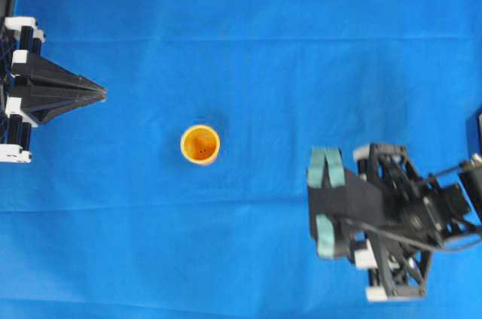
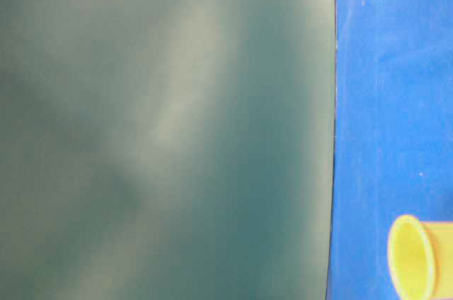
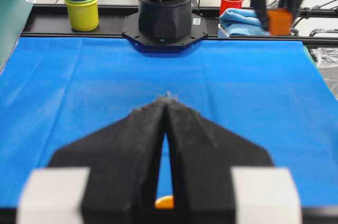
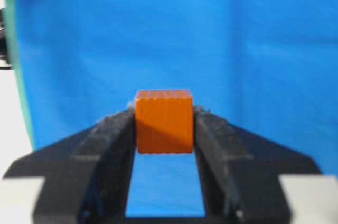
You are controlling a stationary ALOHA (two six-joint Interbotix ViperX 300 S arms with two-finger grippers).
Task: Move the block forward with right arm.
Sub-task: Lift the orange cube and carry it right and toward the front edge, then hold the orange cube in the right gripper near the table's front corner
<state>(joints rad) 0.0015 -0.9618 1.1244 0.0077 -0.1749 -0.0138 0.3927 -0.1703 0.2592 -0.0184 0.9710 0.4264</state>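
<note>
Right gripper [image 4: 163, 123] clamps the block [image 4: 163, 121] above the cloth [image 4: 253, 34].
Only the fingertips pinch it, so a jolt could drop it; left gripper [image 3: 168, 102] sits closed, idle.

No text, label, brand, number or sign is readable in any view.

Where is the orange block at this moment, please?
The block is clamped in the right pincer, above the blue cloth, right of the cup in the overhead view.
</note>
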